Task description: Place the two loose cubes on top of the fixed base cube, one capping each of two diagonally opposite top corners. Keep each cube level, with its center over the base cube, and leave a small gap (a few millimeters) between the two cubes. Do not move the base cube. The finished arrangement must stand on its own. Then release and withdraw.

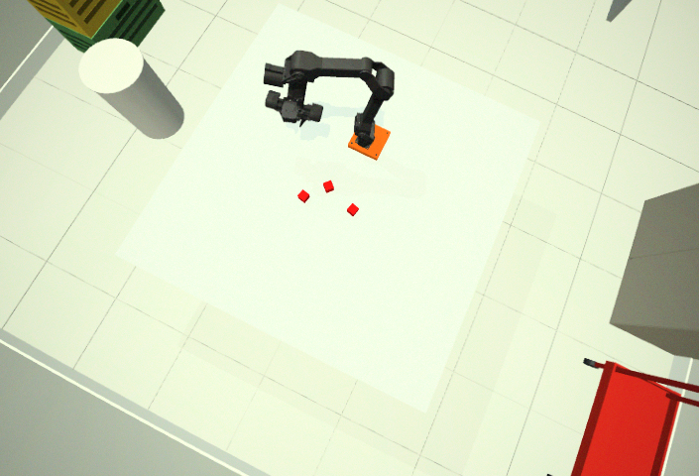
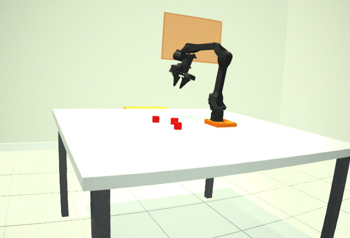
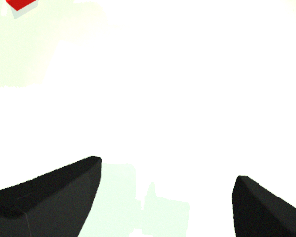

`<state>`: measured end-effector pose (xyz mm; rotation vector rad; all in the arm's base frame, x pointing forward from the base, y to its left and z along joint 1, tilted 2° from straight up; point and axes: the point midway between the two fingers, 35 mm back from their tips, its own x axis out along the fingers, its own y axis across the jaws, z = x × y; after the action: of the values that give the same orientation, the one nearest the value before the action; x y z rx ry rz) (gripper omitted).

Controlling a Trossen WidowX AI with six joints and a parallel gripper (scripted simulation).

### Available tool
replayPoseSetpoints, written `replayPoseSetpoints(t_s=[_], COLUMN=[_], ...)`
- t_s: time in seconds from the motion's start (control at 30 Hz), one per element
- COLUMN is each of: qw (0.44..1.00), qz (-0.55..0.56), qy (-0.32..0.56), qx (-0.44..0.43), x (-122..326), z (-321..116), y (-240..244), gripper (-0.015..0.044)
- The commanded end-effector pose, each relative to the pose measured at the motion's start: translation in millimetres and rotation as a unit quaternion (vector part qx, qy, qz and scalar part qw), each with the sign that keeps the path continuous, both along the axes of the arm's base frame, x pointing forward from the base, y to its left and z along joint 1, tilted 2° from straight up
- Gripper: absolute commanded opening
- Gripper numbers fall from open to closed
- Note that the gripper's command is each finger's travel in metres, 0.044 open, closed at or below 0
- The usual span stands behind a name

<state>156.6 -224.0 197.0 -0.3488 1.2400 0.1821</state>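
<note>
- Okay, three red cubes point(image 1: 328, 185) point(image 2: 174, 120) point(image 3: 21, 4): below-left of orange base plate point(image 1: 381, 143) point(image 2: 230, 124), top view; base cube unclear.
- Gripper point(image 1: 302, 122) point(image 2: 176, 86) point(image 3: 168, 177) up-left of plate, fingers apart, nothing between; next move likely cubeward.
- Stacked crates point(image 1: 136, 25) far up-left of plate, contents unseen.

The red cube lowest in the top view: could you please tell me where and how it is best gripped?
I'd grip the red cube by two opposite upright sides, coming straight down from above. It sits flat, and the top view shows space around it for both fingers, which should turn to match its angled faces. I cannot tell whether it is the fixed one.
</note>
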Motion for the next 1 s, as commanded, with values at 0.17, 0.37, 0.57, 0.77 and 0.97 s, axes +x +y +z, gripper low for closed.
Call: replayPoseSetpoints(t_s=[0.17, 0.37, 0.57, 0.77, 0.97], qw=[0.996, 0.989, 0.979, 0.967, 0.96], qz=[-0.065, -0.11, -0.156, -0.203, -0.231], qy=[0.038, 0.069, 0.099, 0.126, 0.138], qx=[0.055, 0.077, 0.087, 0.085, 0.08], x=[58, 96, 131, 162, 178], z=[-11, -21, -32, -44, -52], y=[21, 43, 72, 109, 133], gripper=[0.0265, 0.0265, 0.0265, 0.0265, 0.0265])
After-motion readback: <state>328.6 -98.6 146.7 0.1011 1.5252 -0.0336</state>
